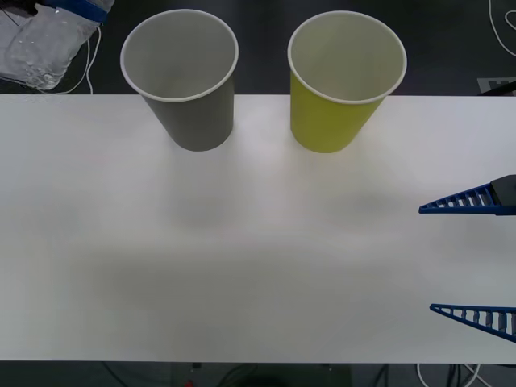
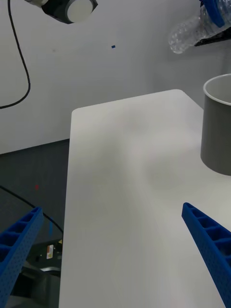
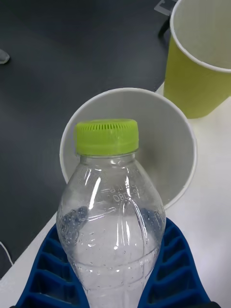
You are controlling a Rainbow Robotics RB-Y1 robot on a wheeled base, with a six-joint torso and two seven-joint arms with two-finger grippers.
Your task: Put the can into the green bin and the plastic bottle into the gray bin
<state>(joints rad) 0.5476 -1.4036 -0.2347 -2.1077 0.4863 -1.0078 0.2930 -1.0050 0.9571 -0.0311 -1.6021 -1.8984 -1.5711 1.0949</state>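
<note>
My left gripper (image 1: 81,8) hangs at the far left, beyond the table's back edge, shut on the clear plastic bottle (image 1: 44,48). In the left wrist view the blue fingers (image 3: 48,260) clasp the bottle (image 3: 110,211) on both sides, and its lime-green cap (image 3: 107,136) points toward the mouth of the gray bin (image 3: 180,144). The gray bin (image 1: 193,121) stands upright at the back left of the table, and the green bin (image 1: 326,121) stands to its right. My right gripper (image 1: 426,258) is open at the right edge, high over the table, holding nothing. The can is out of view.
The white table (image 1: 242,266) stretches bare in front of both bins. Cables (image 1: 504,24) lie on the dark floor behind it. From the right wrist, the gray bin (image 2: 216,139) and the held bottle (image 2: 190,31) show on the far side of the tabletop.
</note>
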